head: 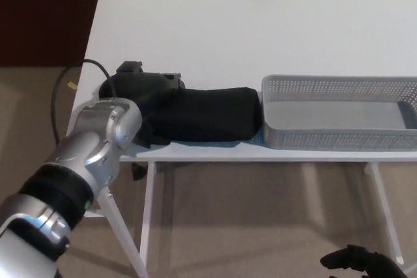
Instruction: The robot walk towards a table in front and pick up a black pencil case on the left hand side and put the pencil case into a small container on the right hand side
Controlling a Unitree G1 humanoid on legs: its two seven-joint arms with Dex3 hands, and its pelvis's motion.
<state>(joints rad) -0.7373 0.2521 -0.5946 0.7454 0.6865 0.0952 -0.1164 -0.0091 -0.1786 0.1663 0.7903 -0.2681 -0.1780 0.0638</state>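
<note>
Covering pencil case [215, 115] left end: left robot hand [140, 86] | grip cannot tell | case touches container [339, 136]

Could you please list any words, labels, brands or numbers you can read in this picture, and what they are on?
None: no readable text shows on the pencil case, the grey container, the white table or the robot's left hand.
</note>
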